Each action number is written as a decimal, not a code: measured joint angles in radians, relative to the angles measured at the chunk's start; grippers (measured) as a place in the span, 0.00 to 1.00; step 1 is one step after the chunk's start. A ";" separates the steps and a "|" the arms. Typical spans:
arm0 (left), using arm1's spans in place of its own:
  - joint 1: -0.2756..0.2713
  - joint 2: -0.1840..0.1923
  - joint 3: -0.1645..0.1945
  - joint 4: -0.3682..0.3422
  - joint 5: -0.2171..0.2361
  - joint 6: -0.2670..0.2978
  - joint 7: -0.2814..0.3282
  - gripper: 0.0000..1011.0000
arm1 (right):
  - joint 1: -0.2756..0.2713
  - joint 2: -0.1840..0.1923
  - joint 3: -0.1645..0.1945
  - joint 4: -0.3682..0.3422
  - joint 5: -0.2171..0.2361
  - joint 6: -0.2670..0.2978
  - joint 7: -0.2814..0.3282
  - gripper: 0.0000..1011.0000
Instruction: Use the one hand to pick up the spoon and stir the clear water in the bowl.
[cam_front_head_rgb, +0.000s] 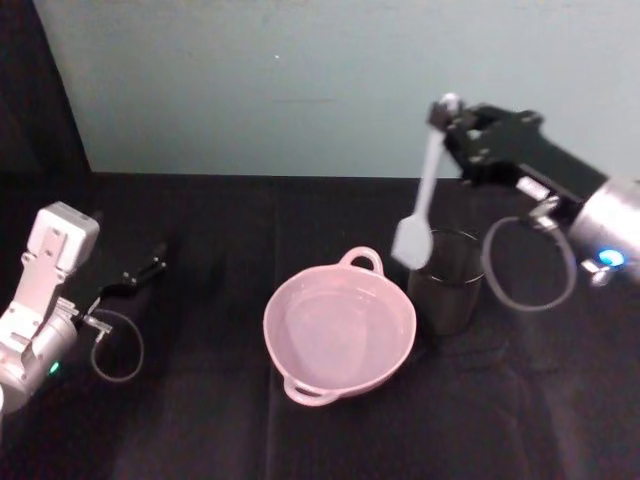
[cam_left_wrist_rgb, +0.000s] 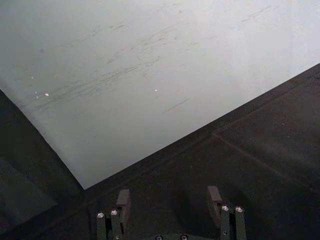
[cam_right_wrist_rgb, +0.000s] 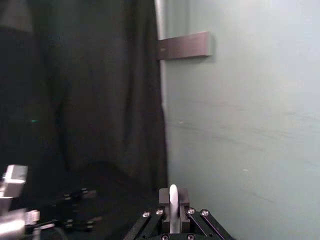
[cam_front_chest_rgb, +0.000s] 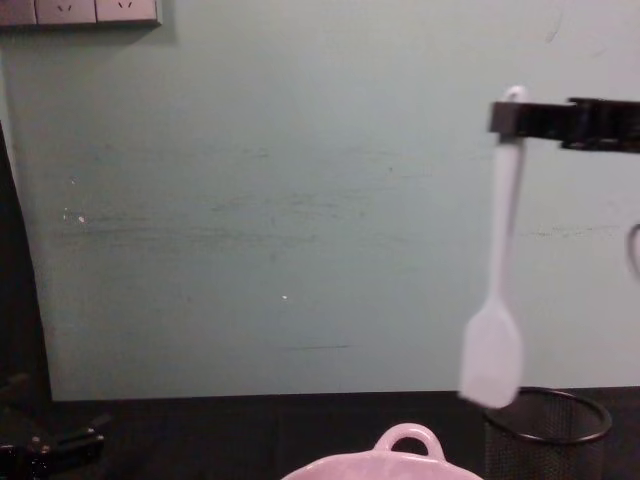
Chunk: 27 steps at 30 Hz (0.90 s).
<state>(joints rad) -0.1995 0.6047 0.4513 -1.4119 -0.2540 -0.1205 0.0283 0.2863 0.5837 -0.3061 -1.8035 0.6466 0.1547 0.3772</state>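
Two claws, one spoon, one bowl and one mesh cup are in sight over the black desk (cam_front_head_rgb: 200, 420). At the far left the left claw (cam_front_head_rgb: 150, 265) rests low by the desk; the left wrist view shows its fingers (cam_left_wrist_rgb: 123, 202) spread wide apart above the dark cloth. At the centre stands the pale pink bowl (cam_front_head_rgb: 285, 300), and a faint ring inside it hints at clear water. Just to its right stands the black mesh cup (cam_front_head_rgb: 445, 285). The white spoon (cam_front_head_rgb: 425, 185) hangs nearly upright in the air. From the chest view the lower end of its flat head overlaps the cup's (cam_front_chest_rgb: 545, 430) left rim; the head view cannot settle whether they touch. The right claw (cam_front_head_rgb: 450, 115), raised at the upper right, grips the spoon near its loop end. The right wrist view shows the handle (cam_right_wrist_rgb: 173, 197) pinched between the narrow fingers.
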 joint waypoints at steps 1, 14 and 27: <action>0.000 0.000 0.000 0.000 0.000 0.000 0.000 0.99 | 0.004 -0.005 -0.011 0.000 -0.003 -0.001 0.003 0.11; 0.000 0.000 0.000 0.000 0.000 0.000 0.000 0.99 | 0.008 -0.071 -0.149 0.063 -0.105 -0.051 0.038 0.11; 0.000 0.000 0.000 0.000 0.000 0.000 0.000 0.99 | -0.017 -0.133 -0.191 0.150 -0.142 -0.092 0.076 0.11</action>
<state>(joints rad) -0.1996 0.6047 0.4514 -1.4120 -0.2540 -0.1205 0.0283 0.2690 0.4511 -0.4973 -1.6535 0.5043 0.0624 0.4531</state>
